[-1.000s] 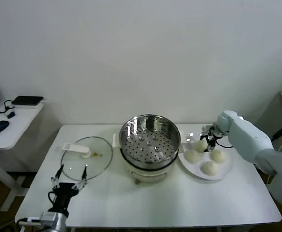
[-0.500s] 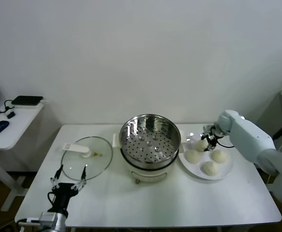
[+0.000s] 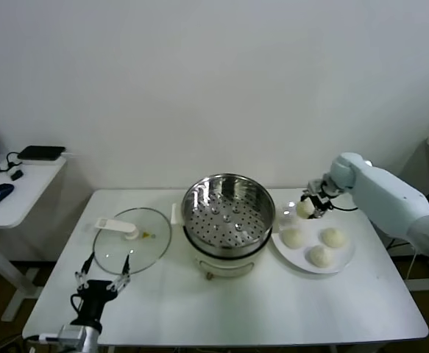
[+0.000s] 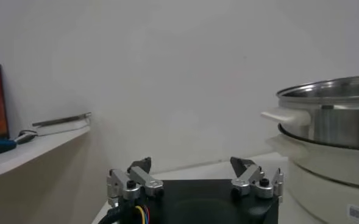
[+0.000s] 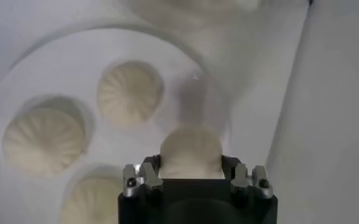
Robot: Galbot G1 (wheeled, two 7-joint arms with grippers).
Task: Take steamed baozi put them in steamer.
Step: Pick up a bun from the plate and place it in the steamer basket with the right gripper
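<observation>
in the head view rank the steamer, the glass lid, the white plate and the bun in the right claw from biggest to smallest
1. Steamer.
2. White plate and glass lid: they look about alike, so I won't rank them.
3. Bun, lifted above the plate in the right claw: clearly smallest.

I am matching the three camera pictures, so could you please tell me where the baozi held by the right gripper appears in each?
Head view: held baozi in the right gripper, lifted just beyond the plate's far-left edge.
Left wrist view: not in it.
Right wrist view: baozi between the fingers.
Shared landmark: the plate.
</observation>
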